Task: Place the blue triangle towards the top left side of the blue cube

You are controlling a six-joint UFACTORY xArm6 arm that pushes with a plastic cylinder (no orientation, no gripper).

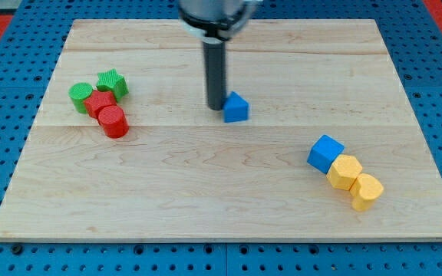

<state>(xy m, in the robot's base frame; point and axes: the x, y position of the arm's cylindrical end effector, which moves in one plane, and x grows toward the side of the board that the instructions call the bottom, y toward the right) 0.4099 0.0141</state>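
A pale wooden table point(229, 192) fills the view, resting on a blue pegboard point(6, 92). The dark rod point(216, 73) comes down from the view's top; there is no end effector to open or close, only my tip point(216, 106), touching or just beside the left side of the blue triangle point(236, 107) near the table's middle. The blue cube point(325, 152) sits well apart at the lower right, touching the nearer of two yellow blocks point(354, 181). Two green blocks point(97, 89) and two red blocks point(107, 113) cluster at the left.

Setting: robotics lab bench | evidence: pale wooden board point(229, 184) sat on blue perforated pegboard point(6, 92) | small coloured test blocks lay scattered
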